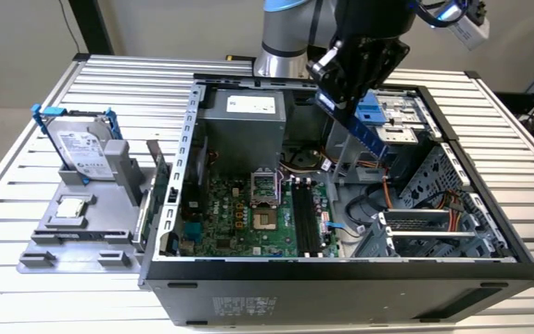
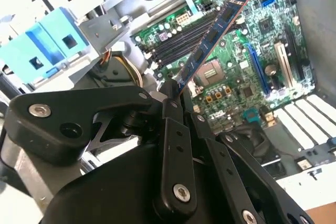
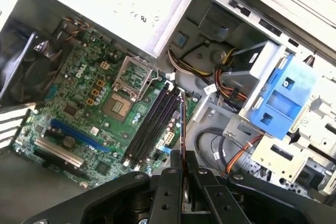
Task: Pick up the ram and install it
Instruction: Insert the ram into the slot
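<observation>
We saw the ram (image 1: 364, 132) pinched partway along by the gripper (image 1: 338, 97), hanging tilted in the air over the open case (image 1: 341, 271), above the motherboard (image 1: 239, 216). In the first wrist view the ram (image 3: 183, 129) ran edge-on from the gripper (image 3: 185, 174) toward the black slots (image 3: 152, 121), not seated. At the exterior view's left, a hard drive (image 1: 81, 147) stood on a grey tray (image 1: 72, 243) on the surface (image 1: 26, 299).

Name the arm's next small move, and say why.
Probably lower the hand toward the black memory slots. It is shut on the ram, which hangs tilted above the motherboard, apart from the slots, and those look empty.
</observation>
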Robot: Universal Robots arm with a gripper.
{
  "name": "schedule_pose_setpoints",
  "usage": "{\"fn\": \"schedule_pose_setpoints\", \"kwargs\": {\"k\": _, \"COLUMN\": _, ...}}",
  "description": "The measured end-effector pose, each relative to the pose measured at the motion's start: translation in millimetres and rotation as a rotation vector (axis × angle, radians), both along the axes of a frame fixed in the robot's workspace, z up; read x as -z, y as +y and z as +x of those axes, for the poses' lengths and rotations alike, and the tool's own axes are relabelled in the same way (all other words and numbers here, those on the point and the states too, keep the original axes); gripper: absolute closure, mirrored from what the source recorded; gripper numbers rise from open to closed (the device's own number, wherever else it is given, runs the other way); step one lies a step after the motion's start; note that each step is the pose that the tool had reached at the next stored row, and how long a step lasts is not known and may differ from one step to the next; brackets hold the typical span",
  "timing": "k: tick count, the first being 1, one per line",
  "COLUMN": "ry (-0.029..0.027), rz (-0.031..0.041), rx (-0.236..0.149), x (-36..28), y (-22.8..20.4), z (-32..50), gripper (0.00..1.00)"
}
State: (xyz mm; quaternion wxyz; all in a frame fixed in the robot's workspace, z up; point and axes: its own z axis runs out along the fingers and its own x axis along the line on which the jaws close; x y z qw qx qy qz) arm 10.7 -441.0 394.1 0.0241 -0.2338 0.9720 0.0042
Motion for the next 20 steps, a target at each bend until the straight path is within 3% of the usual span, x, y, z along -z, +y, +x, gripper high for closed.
{"fn": "schedule_pose_setpoints", "kwargs": {"k": 20, "ry": 0.0000, "rz": 0.0004, "rx": 0.301, "x": 0.0, "y": 0.0, "z": 0.0, "gripper": 1.00}}
